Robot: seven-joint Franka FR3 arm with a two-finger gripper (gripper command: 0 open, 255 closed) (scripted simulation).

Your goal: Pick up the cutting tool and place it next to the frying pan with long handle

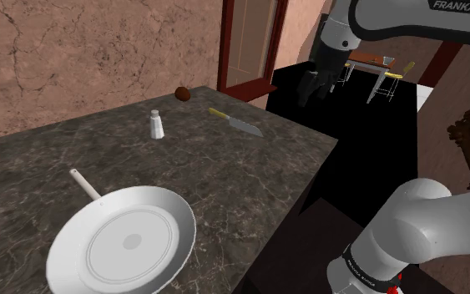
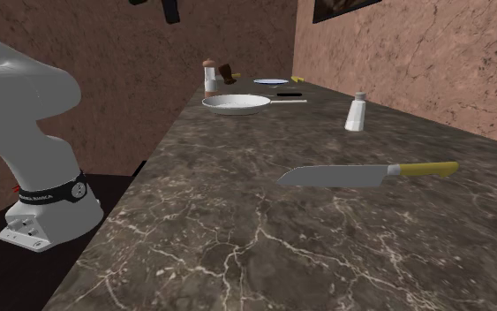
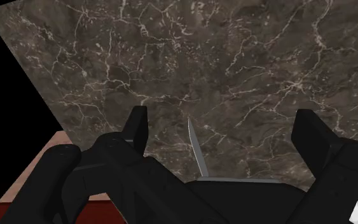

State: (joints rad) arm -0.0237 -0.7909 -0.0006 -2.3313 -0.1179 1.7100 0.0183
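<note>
The cutting tool is a knife (image 1: 235, 122) with a yellow handle and a grey blade, lying flat on the dark marble counter (image 1: 224, 184) near its far edge. In the second exterior view the knife (image 2: 370, 174) lies in the foreground. A white frying pan (image 1: 124, 242) with a long pale handle rests at the near end of the counter, and in the second exterior view the pan (image 2: 236, 103) is further back. My gripper (image 1: 310, 90) hangs open well above the counter's edge, off to the shoulder view's right of the knife. Between my spread fingers (image 3: 136, 124) the blade tip (image 3: 196, 149) shows far below.
A white shaker (image 1: 156, 124) stands between knife and pan. A small brown object (image 1: 183, 93) sits at the counter's back corner. Beyond the pan stand a mill (image 2: 211, 78) and a plate (image 2: 271, 81). A black area borders the counter by my stand.
</note>
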